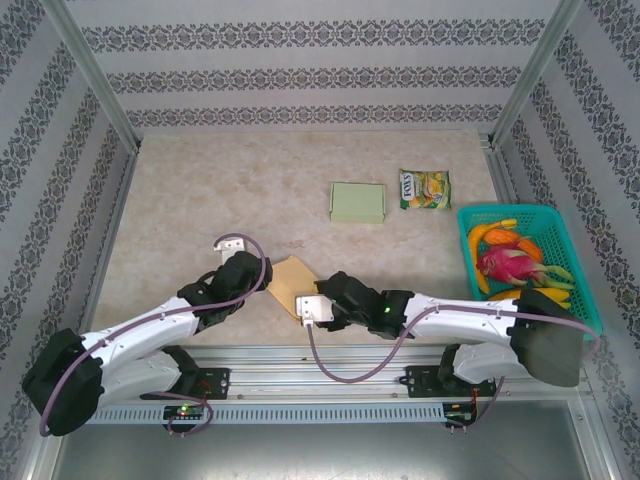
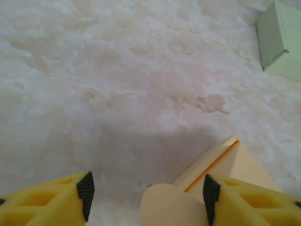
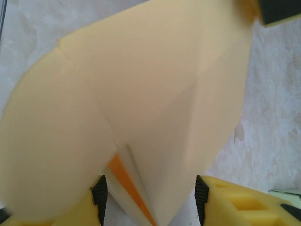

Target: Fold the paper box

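Now your arms bend low and inward, left gripper and right gripper both spread astride the tan paper box near the table front edge, its orange inner crease visible from your right wrist.

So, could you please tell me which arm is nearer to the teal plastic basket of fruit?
Right. The right arm has its elbow just beside the near edge of the teal plastic basket; the left arm lies far off on the opposite side.

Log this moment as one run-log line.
paper box: tan, partly folded, between the claws | left claw: open around box flap | right claw: open, astride box edge
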`<action>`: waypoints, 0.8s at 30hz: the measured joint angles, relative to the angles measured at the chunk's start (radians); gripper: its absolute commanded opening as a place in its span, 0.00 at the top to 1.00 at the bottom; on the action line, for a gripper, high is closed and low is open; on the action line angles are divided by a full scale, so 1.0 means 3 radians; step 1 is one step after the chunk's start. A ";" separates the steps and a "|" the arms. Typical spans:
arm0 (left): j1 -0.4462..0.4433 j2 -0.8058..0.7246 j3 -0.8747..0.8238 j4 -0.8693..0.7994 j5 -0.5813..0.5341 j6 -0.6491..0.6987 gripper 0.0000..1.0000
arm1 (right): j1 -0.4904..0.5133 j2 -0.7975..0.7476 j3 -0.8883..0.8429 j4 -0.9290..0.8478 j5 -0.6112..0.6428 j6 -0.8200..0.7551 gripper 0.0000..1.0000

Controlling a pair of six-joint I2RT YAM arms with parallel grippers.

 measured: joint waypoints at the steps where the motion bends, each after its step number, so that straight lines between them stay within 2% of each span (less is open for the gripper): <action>1: 0.0000 0.0011 -0.0025 0.0017 -0.0013 -0.0005 0.35 | 0.0000 -0.0062 -0.0006 -0.0015 -0.0011 0.0011 0.09; 2: 0.0000 0.0029 -0.0056 0.0031 -0.0023 -0.0018 0.35 | 0.0000 -0.0156 -0.0019 -0.0034 -0.0031 0.0039 0.02; 8: -0.0017 0.0084 -0.0163 0.0061 -0.0048 -0.0085 0.35 | 0.0000 -0.0759 -0.0045 -0.0056 -0.0090 0.0313 0.02; 12: -0.0058 0.0071 -0.0198 0.0095 -0.0074 -0.0128 0.35 | 0.0000 -0.0936 -0.0036 0.0011 -0.0086 0.0795 0.02; 21: -0.0125 -0.0029 -0.0369 0.0135 -0.0134 -0.0193 0.35 | -0.0072 -0.0278 0.0348 -0.0144 0.0530 0.2667 0.02; 24: -0.0151 -0.0056 -0.0399 0.0135 -0.0140 -0.0228 0.35 | -0.0090 0.0029 0.0348 -0.0136 0.0718 0.3117 0.02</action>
